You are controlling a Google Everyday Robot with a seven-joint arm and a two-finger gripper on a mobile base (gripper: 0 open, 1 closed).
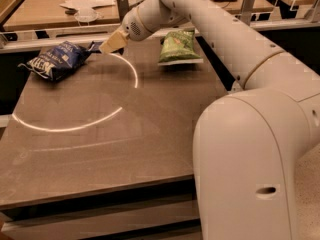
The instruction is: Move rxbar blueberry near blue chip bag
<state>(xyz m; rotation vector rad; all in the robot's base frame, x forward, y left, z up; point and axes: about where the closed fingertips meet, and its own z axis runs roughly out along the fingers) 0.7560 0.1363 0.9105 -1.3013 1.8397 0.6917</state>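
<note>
Your gripper (111, 42) hangs over the table's (100, 149) far-left edge. Its fingers pinch the rxbar blueberry (94, 46), just beside the blue chip bag (55, 60).

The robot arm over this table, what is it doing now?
The arm reaches across the table, and its gripper hovers at the far side, close beside the blue chip bag. A small dark blue piece at its tip looks like the rxbar blueberry. The green chip bag lies apart, untouched.

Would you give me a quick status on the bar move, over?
Status: gripper low, just right of blue chip bag. Dark rxbar blueberry at its tip, beside the bag. Nothing between; green chip bag off right.
</note>
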